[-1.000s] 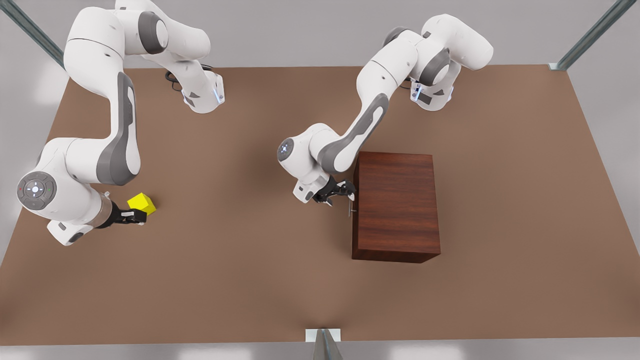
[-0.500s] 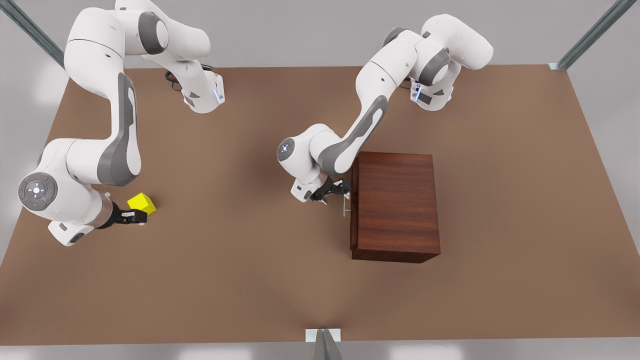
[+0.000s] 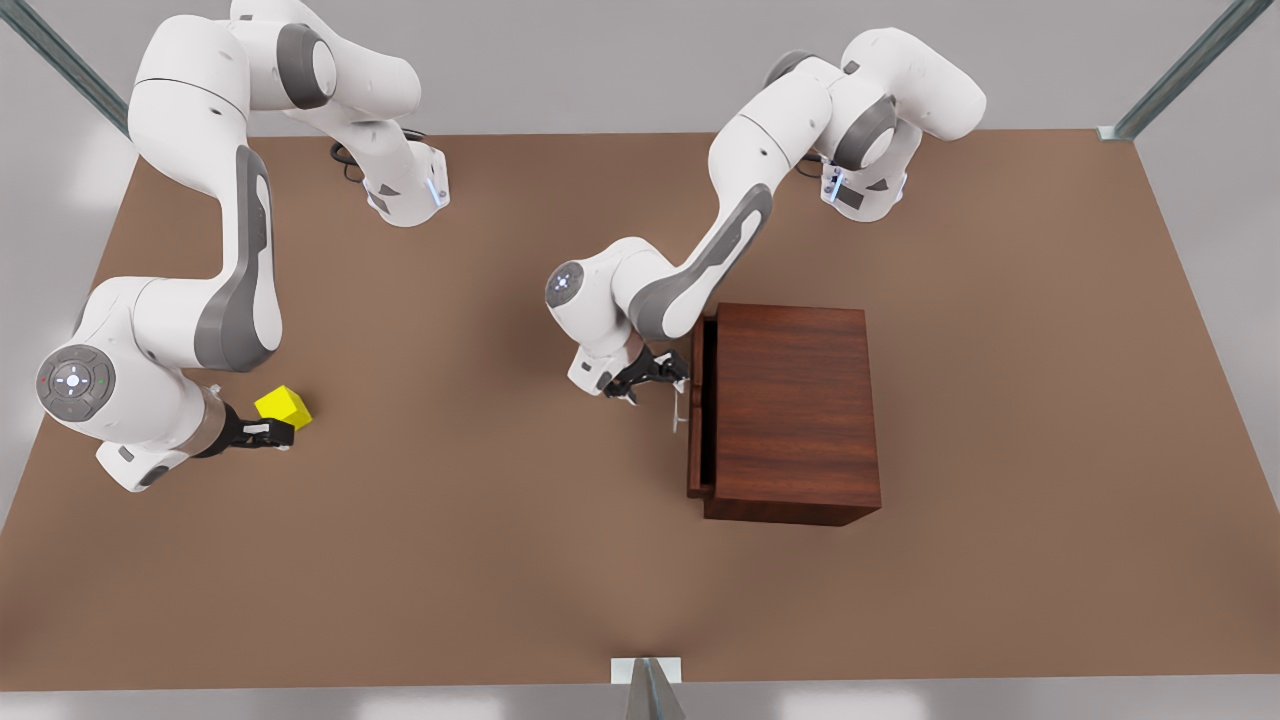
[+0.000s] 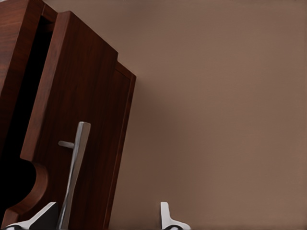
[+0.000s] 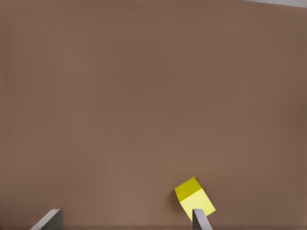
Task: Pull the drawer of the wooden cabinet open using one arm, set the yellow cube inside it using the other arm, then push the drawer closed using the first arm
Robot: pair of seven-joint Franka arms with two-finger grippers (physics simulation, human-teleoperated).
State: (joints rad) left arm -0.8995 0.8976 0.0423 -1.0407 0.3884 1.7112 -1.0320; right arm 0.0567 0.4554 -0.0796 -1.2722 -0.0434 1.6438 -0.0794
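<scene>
Two white arms work over the brown worktop [image 3: 480,560]. At the front view's left, the right pincer [image 3: 268,433] sits low beside the yellow cube [image 3: 284,406], which rests on the worktop; in the right wrist view its fingertips [image 5: 200,219] stand wide apart, one just in front of the cube [image 5: 194,195], with nothing gripped. Toward the middle, the left pincer [image 3: 655,375] is at the slim silver handle [image 3: 678,408] of the drawer [image 3: 696,415]; whether its fingers press the bar cannot be told. The left wrist view shows the handle [image 4: 73,167] between its fingertips [image 4: 165,215]. At the right stands the wooden cabinet [image 3: 795,410], its drawer pulled slightly out, a dark gap showing behind the front.
</scene>
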